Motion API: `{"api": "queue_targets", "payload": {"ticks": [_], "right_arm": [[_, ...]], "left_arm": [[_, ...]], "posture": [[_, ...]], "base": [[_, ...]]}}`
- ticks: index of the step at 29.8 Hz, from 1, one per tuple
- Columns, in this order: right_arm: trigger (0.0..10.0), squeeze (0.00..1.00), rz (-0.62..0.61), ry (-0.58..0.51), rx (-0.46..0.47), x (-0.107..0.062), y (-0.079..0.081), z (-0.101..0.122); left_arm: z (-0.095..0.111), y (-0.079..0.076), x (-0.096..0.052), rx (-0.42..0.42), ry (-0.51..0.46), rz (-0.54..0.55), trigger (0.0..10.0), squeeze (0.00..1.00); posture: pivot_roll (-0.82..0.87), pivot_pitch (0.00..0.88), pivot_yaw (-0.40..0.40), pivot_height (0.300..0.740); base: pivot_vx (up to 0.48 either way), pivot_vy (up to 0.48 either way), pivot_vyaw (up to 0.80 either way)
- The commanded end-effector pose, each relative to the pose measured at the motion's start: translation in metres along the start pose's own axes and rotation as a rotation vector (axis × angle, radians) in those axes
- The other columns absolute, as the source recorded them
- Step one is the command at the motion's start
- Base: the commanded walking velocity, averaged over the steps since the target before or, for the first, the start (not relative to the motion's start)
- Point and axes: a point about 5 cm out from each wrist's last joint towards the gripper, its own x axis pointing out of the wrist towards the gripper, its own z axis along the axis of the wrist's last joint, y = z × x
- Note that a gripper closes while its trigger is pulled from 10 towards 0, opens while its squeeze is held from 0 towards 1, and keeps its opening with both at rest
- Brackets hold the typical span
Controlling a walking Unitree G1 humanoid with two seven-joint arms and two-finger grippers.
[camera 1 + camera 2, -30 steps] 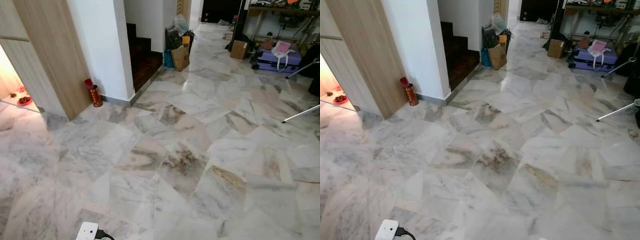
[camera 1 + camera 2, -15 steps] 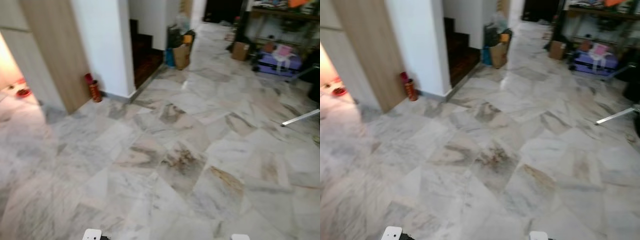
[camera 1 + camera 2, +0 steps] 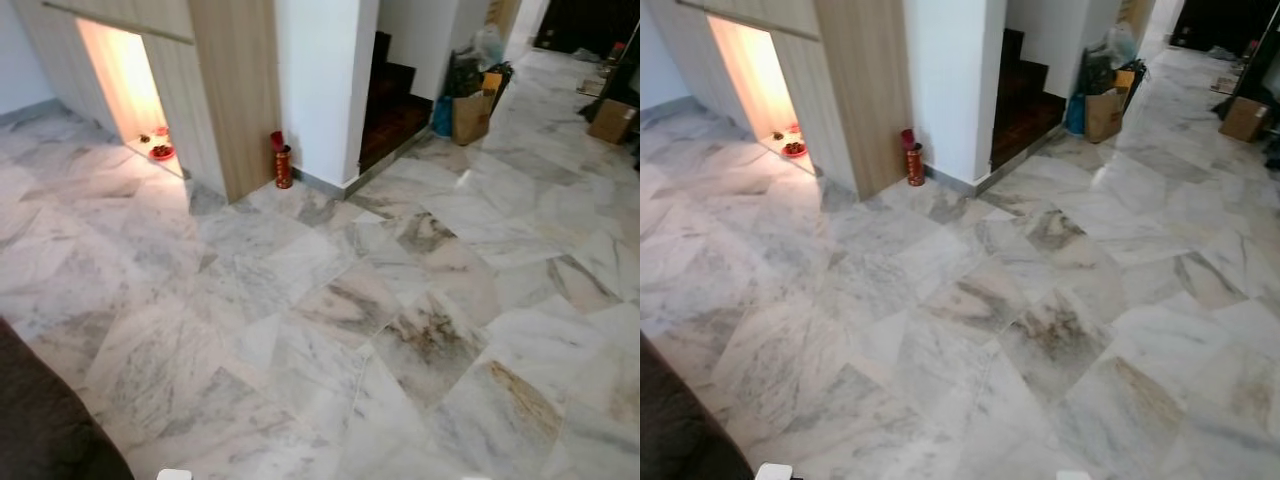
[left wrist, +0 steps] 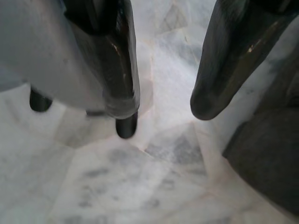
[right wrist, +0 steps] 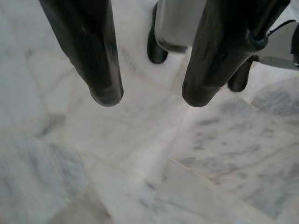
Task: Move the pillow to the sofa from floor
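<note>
The camera has swung left, bringing a lit alcove [image 3: 125, 80] and a dark mass [image 3: 45, 425] at the lower left into sight. Left gripper [image 4: 163, 105] and right gripper [image 5: 152, 95] hang over marble floor [image 3: 330, 320], fingers apart, holding nothing. No pillow can be made out.

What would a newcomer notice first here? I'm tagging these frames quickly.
The marble floor spreads across the scene. Far left, a lit niche glows in the wood panelling, and a red canister stands at the white pillar's foot. A dark mass fills the near left corner.
</note>
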Motion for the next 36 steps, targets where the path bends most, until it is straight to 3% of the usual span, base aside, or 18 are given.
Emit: {"api": "queue_targets", "payload": {"ticks": [1,18,28,36], "right_arm": [[10.0,0.0,-0.009,0.003,-0.015,-0.001,-0.004,-0.002],[10.0,0.0,0.012,0.003,-0.038,0.0,-0.001,0.0],[10.0,0.0,0.009,0.014,-0.027,-0.001,0.0,-0.003],[10.0,0.0,-0.002,0.015,-0.003,0.0,0.002,-0.003]], "left_arm": [[-0.01,-0.002,-0.001,-0.013,0.036,-0.005,10.0,0.0],[-0.015,-0.002,-0.002,0.004,0.053,0.0,10.0,0.0],[-0.009,-0.013,0.0,0.012,0.036,-0.006,10.0,0.0],[-0.004,-0.004,0.0,0.045,0.018,-0.001,10.0,0.0]], "posture": [[-0.07,0.025,-0.005,0.74],[-0.07,0.034,0.001,0.74],[-0.06,0.032,0.002,0.74],[-0.06,0.035,0.016,0.74]], "base": [[0.0,0.0,0.8],[0.0,0.0,0.8],[0.0,0.0,0.8],[0.0,0.0,0.8]]}}
